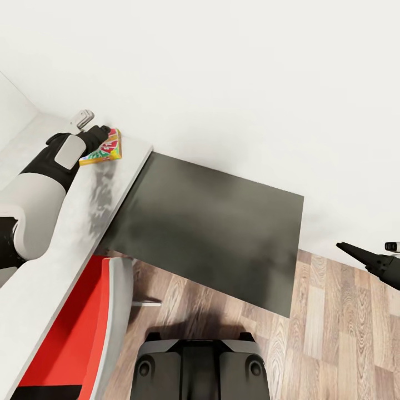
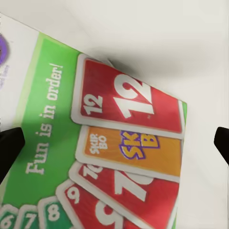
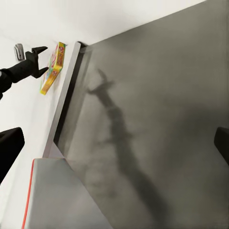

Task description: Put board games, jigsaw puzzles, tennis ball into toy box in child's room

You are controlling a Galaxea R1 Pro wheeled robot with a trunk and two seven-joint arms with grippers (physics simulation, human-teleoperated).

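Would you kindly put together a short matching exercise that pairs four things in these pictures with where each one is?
Things:
1. Skip-Bo board game
2. left end effector
3. right end effector
4. red chair

Places:
A. over the wood floor, away from the table
B. at the game box on the table
C. pushed in beside the table's edge
D. lying flat near the table's far corner

Pairs: 1-D, 2-B, 3-A, 4-C
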